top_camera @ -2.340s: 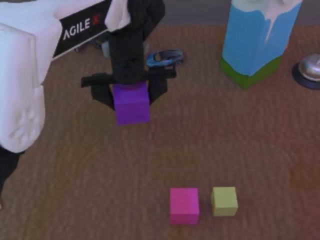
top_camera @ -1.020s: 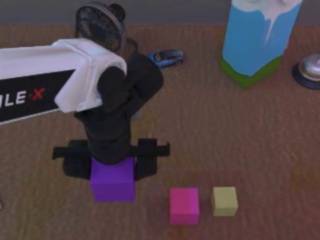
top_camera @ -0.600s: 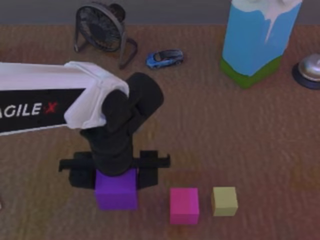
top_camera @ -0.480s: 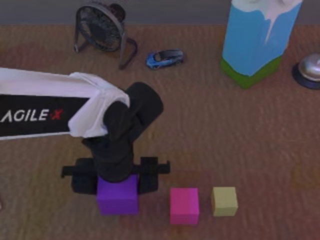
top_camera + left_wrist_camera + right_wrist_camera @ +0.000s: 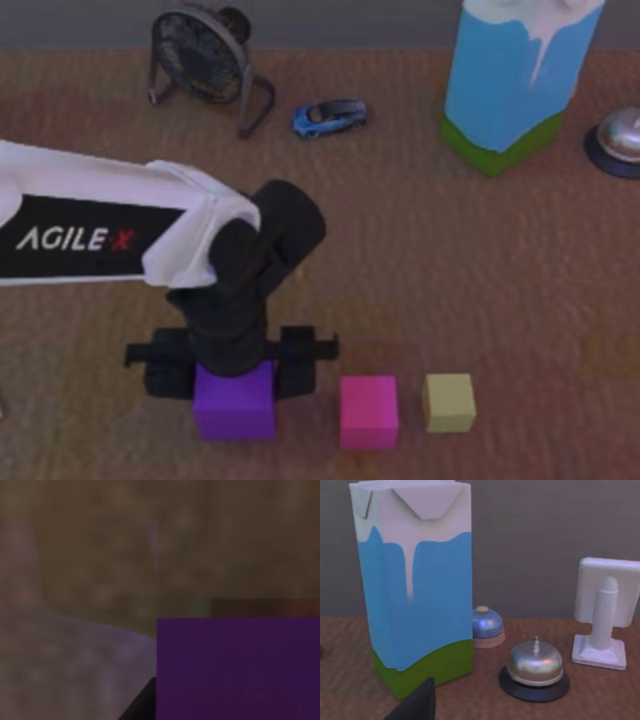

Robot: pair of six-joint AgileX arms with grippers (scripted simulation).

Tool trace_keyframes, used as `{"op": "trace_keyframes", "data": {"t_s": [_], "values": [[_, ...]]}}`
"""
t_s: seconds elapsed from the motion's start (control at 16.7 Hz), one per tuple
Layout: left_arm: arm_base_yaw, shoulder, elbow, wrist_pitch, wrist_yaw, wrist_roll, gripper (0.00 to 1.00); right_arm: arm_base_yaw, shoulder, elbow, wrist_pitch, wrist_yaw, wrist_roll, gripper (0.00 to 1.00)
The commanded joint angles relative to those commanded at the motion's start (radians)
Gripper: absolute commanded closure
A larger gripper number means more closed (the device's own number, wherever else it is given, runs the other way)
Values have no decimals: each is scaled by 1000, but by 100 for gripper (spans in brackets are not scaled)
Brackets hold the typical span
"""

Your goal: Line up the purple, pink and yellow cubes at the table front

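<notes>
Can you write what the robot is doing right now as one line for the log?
left claw: shut on purple cube | cube: at table front, left of pink cube and yellow cube | right arm: not seen from above

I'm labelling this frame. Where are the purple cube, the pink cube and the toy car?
purple cube point(image 5: 236, 413): top view, its top face below the left gripper.
pink cube point(image 5: 368, 404): top view, middle of top face.
toy car point(image 5: 329, 116): top view, its blue roof.
</notes>
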Motion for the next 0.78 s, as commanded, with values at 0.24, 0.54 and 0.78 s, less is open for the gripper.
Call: {"op": "trace_keyframes", "data": {"t_s": [0.24, 0.54, 0.78], "values": [[0, 0, 0, 0, 0, 0, 55, 0, 0, 0, 0, 0, 0, 0], [0, 0, 0, 0, 0, 0, 17, 0, 0, 0, 0, 0, 0, 0], [0, 0, 0, 0, 0, 0, 0, 0, 0, 0, 0, 0, 0, 0]]}}
